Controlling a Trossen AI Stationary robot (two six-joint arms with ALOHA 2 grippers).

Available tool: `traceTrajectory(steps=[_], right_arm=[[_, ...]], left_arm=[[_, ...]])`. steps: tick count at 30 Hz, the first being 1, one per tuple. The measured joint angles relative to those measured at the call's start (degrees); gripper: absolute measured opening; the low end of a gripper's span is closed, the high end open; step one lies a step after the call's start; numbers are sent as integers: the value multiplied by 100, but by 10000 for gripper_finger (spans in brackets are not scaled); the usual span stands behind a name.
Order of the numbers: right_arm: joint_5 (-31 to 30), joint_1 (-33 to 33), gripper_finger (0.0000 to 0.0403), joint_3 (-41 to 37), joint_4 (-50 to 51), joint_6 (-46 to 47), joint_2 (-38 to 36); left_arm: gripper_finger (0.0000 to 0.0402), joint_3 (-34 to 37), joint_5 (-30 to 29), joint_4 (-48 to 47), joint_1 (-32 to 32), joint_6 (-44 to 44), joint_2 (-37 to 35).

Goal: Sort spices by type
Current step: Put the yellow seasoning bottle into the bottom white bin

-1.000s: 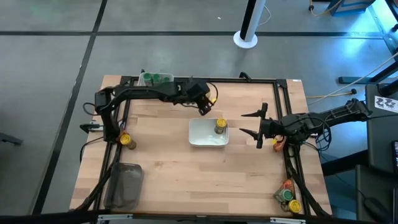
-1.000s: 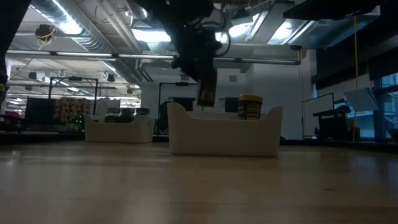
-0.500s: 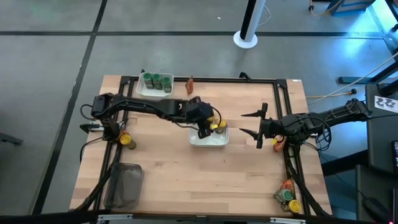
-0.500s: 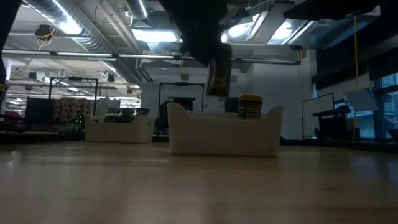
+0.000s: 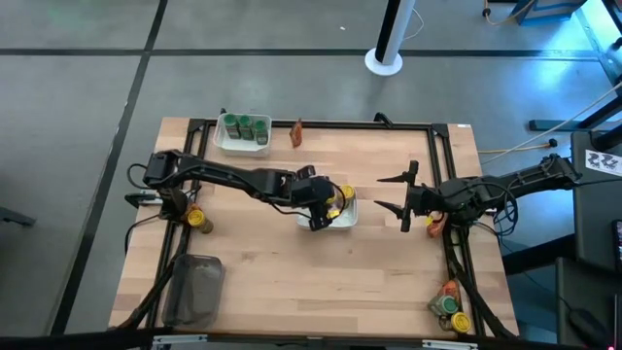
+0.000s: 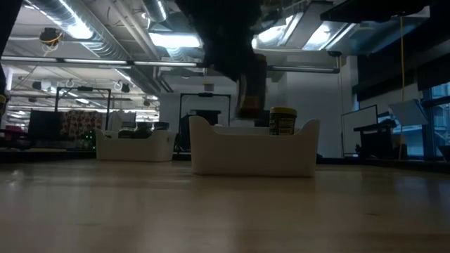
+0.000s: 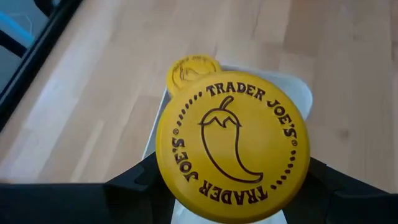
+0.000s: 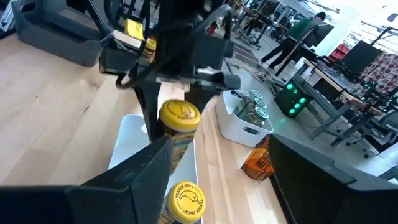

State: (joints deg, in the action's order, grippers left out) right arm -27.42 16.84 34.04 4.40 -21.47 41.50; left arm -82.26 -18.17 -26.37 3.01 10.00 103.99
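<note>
Left end effector (image 5: 319, 206) pinched yellow-lid jar (image 7: 232, 147) over white tray (image 5: 335, 223), beside jar already inside (image 5: 343, 200). Right end effector (image 5: 400, 207) spread, idle near worktop edge. Risk: lowered jar clips neighbour, tips it.

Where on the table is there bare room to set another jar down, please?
The widest bare wood lies between the centre white tray and the near edge, right of the grey tub. Another patch lies between the two trays. The centre tray still has room; the left gripper holds a yellow-lidded jar beside another.
</note>
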Motion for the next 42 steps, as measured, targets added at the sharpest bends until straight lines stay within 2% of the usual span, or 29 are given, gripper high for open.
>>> traceTrajectory(steps=[6,15,19,27,42], right_arm=[[0,0,264,0,-1,3,0],[0,2,264,0,-4,7,0],[0,0,264,0,-5,7,2],[0,0,264,0,-3,4,2],[14,0,264,0,-26,2,0]], left_arm=[[205,505,0,706,-31,-15,6],[205,886,-1,1016,-239,61,80],[205,1117,7,1452,-325,165,81],[205,1529,319,2119,-461,286,83],[205,1541,363,2256,-557,313,352]])
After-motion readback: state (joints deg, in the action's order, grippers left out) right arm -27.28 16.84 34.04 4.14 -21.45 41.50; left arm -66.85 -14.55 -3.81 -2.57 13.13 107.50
